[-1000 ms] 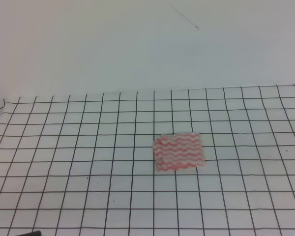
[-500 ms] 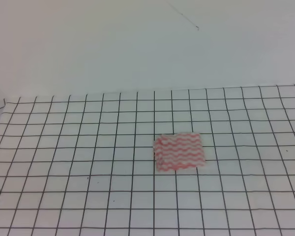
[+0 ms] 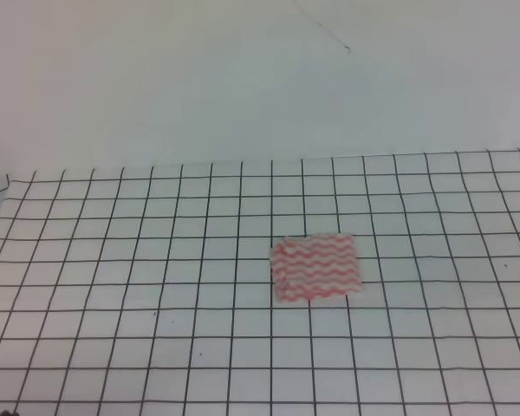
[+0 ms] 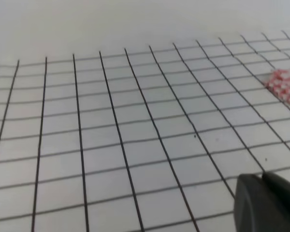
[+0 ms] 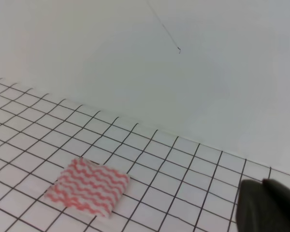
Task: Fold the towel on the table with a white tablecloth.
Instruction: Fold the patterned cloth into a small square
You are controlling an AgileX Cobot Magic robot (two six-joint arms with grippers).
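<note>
Towel (image 3: 316,268) lies as a small striped rectangle on the gridded white surface (image 3: 156,260) in the high view, a little right of centre; no arm shows there. In the left wrist view only a dark edge of the left hand (image 4: 266,203) shows, its opening impossible to judge, the towel far right. The right wrist view shows the right hand (image 5: 268,205) likewise unreadable, well apart from the towel. Any further fold needs corners pinched cleanly and edges matched. No writing is visible.

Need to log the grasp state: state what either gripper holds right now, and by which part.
Nothing is held. The towel lies alone on the tablecloth, with no gripper touching it; only a dark gripper part shows in each wrist view's corner.
</note>
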